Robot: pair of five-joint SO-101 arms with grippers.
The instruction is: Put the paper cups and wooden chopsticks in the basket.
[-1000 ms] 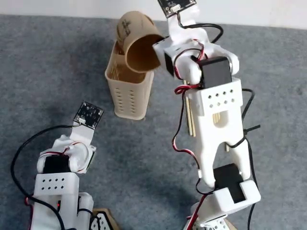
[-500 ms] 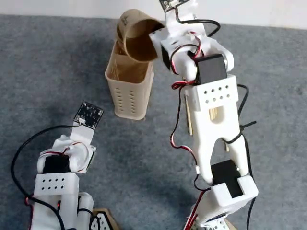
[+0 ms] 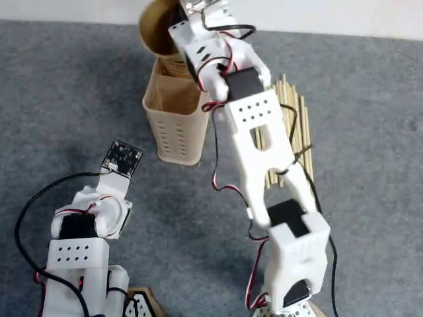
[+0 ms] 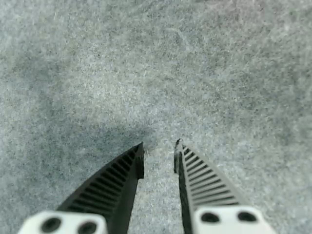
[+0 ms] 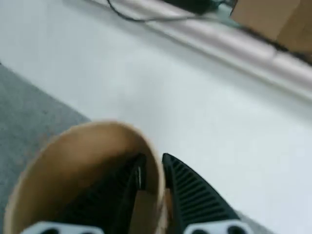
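Grey carpet [image 3: 370,86] under the basket [image 3: 175,129] meets a white strip [image 3: 344,16] behind.

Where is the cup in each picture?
High view: cup at the top, by the basket's far end.
Left wrist view: left gripper over carpet.
Right wrist view: cup close up, its wall between the right gripper's fingers.
Shared landmark: the grey carpet.
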